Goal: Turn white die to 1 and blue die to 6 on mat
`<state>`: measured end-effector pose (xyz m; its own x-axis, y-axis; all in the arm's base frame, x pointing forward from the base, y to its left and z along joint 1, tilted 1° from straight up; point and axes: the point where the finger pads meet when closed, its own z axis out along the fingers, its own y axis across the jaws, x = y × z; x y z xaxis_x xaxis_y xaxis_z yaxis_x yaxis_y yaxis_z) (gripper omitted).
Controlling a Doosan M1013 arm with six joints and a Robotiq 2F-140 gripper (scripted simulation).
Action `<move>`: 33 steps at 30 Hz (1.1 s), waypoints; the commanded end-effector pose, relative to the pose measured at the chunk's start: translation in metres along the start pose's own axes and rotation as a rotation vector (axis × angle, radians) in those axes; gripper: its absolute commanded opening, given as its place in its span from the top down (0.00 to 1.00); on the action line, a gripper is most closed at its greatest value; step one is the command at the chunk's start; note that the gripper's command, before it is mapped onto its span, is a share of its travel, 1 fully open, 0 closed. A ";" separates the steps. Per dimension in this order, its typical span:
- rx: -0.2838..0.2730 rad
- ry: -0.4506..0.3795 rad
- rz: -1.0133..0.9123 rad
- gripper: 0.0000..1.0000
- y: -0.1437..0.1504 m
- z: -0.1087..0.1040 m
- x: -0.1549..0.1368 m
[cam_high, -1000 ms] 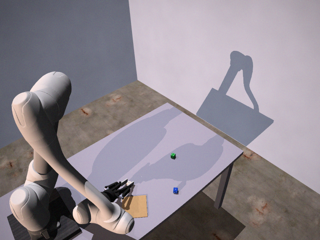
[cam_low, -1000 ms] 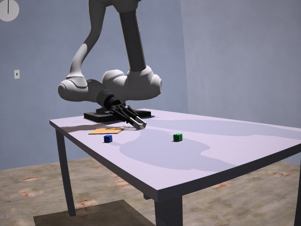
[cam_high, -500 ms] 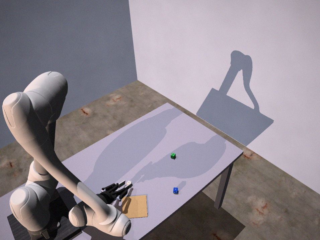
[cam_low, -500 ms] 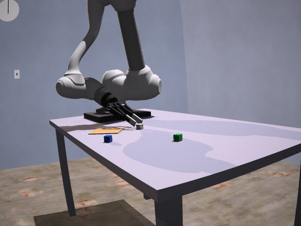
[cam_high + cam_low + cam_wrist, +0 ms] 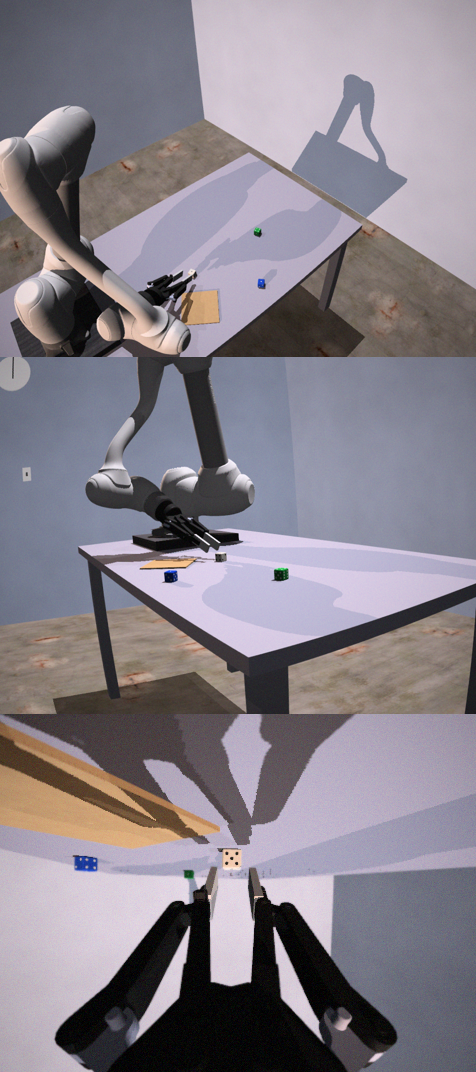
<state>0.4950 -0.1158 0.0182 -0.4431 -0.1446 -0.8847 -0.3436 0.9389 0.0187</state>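
Observation:
The white die (image 5: 192, 272) (image 5: 220, 556) (image 5: 231, 858) sits flat on the table, off the mat; its top seems to show a single pip, and five pips face the wrist camera. My gripper (image 5: 186, 274) (image 5: 213, 549) (image 5: 233, 877) is open and empty, tilted low, with its tips just short of the white die and a little above it. The blue die (image 5: 261, 283) (image 5: 171, 576) (image 5: 86, 863) sits flat off the mat, 1 on top. The green die (image 5: 257, 231) (image 5: 281, 574) (image 5: 188, 874) sits flat farther out, several pips on top. The orange mat (image 5: 207, 307) (image 5: 165, 564) (image 5: 50, 819) bears no die.
The table (image 5: 238, 307) (image 5: 307, 618) carries the arm's dark base (image 5: 150, 543) at its back end. The mat lies beside the gripper, on the blue die's side of the table. The blue die is fairly near the long table edge. Arm shadows fall across the table and part of the mat.

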 end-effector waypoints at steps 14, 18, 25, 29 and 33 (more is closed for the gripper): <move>0.000 0.000 0.000 0.68 0.000 -0.022 -0.041; 0.000 0.000 0.000 0.68 0.000 -0.027 -0.051; -0.007 0.002 0.002 0.68 0.001 -0.027 -0.053; -0.048 0.014 0.012 0.68 0.010 -0.022 -0.056; -0.137 0.050 0.035 0.68 0.028 -0.013 -0.060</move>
<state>0.4983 -0.1014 0.0780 -0.4648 -0.1367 -0.8748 -0.3889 0.9191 0.0631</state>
